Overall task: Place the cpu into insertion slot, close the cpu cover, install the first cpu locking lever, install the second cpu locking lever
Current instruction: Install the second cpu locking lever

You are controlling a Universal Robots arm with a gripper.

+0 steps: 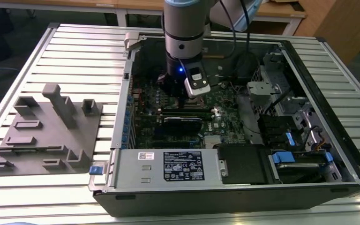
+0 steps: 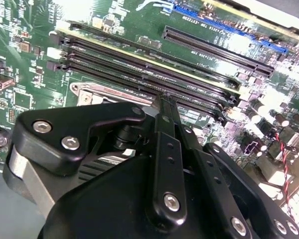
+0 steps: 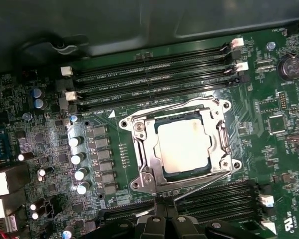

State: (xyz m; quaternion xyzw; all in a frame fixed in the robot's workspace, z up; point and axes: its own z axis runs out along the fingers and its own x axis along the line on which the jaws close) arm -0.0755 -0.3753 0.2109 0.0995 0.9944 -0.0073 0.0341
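A slatted metal surface carries an open computer case lying on its side, with a grey holder block beside it toward the exterior view's left. Your arm reaches down into the case, and your hand sits low over the green board.

In the first wrist view the chip lies flat in its socket, its pale top showing through the window of the metal cover. The cover appears to be down over it, so the seating and closing look done. A thin wire lever runs slanting along the socket edge nearest your hand, and it seems raised and not tucked under its catch; I cannot say for sure whether the other lever is latched.

Your hand's fingers look brought together into a narrow tip in the second wrist view, holding nothing, just beside the socket corner and the long black memory slots.

For the lever work, press with that narrow tip on the wire itself, near its free end, not on the cover or the chip. Push down first, then sideways under the hook, so the wire does not spring back. Keep the tip off the memory slots and the small round capacitors close by; a slip there could bend something.
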